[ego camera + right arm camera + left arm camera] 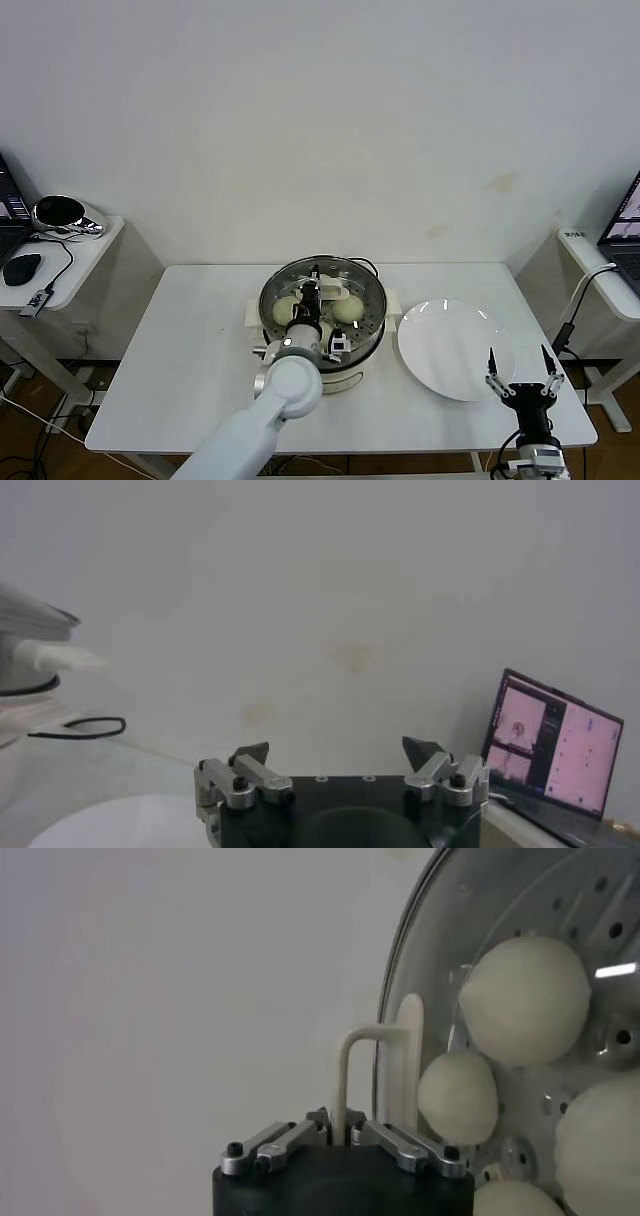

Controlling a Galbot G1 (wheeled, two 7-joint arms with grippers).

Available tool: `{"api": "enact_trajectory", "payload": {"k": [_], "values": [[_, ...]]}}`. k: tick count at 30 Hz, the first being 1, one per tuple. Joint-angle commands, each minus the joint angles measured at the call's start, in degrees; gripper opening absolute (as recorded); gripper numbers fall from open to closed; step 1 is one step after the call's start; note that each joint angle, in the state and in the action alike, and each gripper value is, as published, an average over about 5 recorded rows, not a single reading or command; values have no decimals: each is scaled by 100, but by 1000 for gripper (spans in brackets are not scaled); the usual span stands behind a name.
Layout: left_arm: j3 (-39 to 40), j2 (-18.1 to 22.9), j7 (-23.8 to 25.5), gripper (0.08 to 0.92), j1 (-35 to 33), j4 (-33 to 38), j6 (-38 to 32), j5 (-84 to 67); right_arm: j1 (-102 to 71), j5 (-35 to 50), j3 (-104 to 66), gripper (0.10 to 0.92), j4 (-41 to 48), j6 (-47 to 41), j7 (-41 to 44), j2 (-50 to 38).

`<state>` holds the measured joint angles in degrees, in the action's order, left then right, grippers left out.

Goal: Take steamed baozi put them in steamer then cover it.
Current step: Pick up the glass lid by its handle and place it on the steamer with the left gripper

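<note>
At the near right edge of the table (200, 330), the right gripper (521, 369) is seen hanging idle with its fingers spread wide and nothing between them, just beside the near rim of the white plate (455, 348). Nearer the middle, the left gripper (309, 303) is reached over the steamer (322, 300), its fingers drawn together on the cream-white bar handle of the cover (400, 1063). The glass cover is laid over the steamer. Through the glass, the steamed baozi (525, 1000) are seen resting on the perforated tray, close together. Farther left, a side table (85, 255) is set with a mouse (22, 267) on it.
</note>
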<state>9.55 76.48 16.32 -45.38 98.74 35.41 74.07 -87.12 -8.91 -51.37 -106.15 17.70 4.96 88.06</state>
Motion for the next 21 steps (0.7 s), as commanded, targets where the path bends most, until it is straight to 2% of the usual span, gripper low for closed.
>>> {"api": "enact_trajectory", "payload": {"k": [1,7,15,18,21], "values": [[-58,23,-72,228,-153,217,-43,15,-4,5,20,823,7,-7,2,-5],[-177,-93,-180,419,-609,887,-48,-158,-45,15,11,823,-19,-14,9,-28],[-647,-724,-631,644,-1873,2372,-246,-1282,-149,139,-64,823,-25,-4,21,-162],[-1084,-912,-1033,731,-2538,3073,-387,-2167,-181,234,-70,823,-18,-2,38,-236],[-1706,-990,-1888,796,-3463,3487,-1034,-3621,-182,300,-16,823,-19,-37,64,-261]]}}
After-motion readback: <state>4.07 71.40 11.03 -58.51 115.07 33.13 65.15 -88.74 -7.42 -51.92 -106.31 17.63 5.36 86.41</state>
